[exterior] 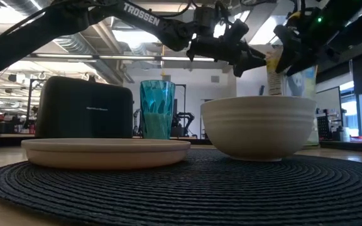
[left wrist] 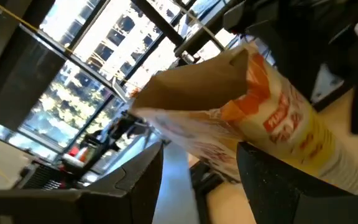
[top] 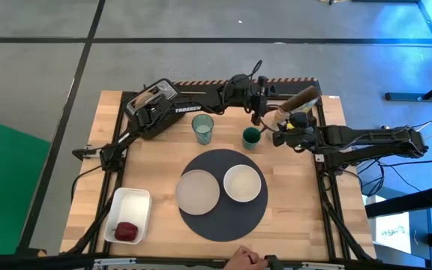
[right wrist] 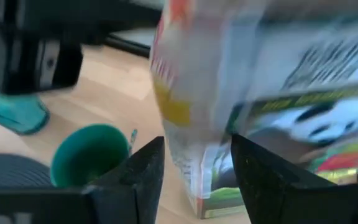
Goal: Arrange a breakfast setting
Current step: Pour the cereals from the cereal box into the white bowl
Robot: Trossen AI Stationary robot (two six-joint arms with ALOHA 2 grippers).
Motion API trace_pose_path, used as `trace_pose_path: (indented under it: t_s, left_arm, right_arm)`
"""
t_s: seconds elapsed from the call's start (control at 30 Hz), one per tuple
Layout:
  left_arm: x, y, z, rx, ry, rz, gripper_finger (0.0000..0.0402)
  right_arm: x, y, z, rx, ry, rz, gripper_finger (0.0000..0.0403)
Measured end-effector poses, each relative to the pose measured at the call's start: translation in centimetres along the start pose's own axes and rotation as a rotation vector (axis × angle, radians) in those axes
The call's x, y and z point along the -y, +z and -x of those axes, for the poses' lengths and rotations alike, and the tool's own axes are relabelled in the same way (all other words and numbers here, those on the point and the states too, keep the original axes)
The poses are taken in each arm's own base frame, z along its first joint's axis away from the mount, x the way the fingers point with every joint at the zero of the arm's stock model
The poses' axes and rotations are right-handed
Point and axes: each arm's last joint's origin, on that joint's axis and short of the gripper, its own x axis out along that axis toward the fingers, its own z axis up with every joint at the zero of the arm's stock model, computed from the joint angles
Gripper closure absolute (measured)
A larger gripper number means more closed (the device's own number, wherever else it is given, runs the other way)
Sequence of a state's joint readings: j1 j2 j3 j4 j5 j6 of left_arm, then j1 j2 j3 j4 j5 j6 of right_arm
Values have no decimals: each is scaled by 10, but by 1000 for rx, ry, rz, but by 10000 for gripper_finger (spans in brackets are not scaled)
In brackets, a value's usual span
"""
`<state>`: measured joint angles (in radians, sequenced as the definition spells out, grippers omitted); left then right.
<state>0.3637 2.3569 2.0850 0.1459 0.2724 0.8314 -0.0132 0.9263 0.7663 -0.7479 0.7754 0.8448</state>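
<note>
A round dark-grey mat [top: 223,214] lies mid-table and bears a pale beige plate [top: 199,190] and a white bowl [top: 242,183]. A clear bluish glass [top: 202,129] and a teal cup [top: 252,137] stand beyond the mat. A red fruit [top: 127,231] lies in a white tray [top: 130,206] at the near left. A cereal box [top: 300,99] with an open brown top tilts at the far right. My right gripper [right wrist: 197,177] is shut on the box. My left gripper [left wrist: 201,186] is open at the box's open top [left wrist: 191,87]. I see no spoon or bagel. My right gripper pinches the cereal box's lower part [right wrist: 194,143] between its two fingers, coming at a slant from the table's right side. The box is tilted; whether its base rests on the table, I cannot tell. My left gripper's fingers stand either side of the box's upper edge [left wrist: 229,155]; whether they touch it, I cannot tell.
A black toaster [top: 152,106] stands at the far left, under my left arm. The teal cup [right wrist: 89,162] stands just left of my right gripper. A person's hand [top: 242,259] shows at the table's near edge. Bare wood lies right of the mat.
</note>
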Motion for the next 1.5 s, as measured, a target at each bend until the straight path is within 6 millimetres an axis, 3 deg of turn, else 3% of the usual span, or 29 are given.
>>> trace_pose_path:
  t_s: [0.37, 0.67, 1.1, 1.3, 1.5]
  left_arm:
    - [11, 6, -4, -122, 87, 306, 202]
    - [28, -7, 3, -357, -37, 424, 202]
    - [39, 20, -4, -200, -87, 627, 202]
    - [43, 36, -9, -188, 74, 656, 186]
    - [44, 46, -13, -87, 102, 654, 167]
  right_arm:
    - [5, 9, 6, 106, -113, -30, 220]
    - [8, 8, 7, 115, -140, -103, 220]
    - [11, 10, 9, 150, -144, -172, 220]
    - [12, 15, 14, 174, -102, -226, 220]
    - [12, 13, 14, 121, -69, -213, 220]
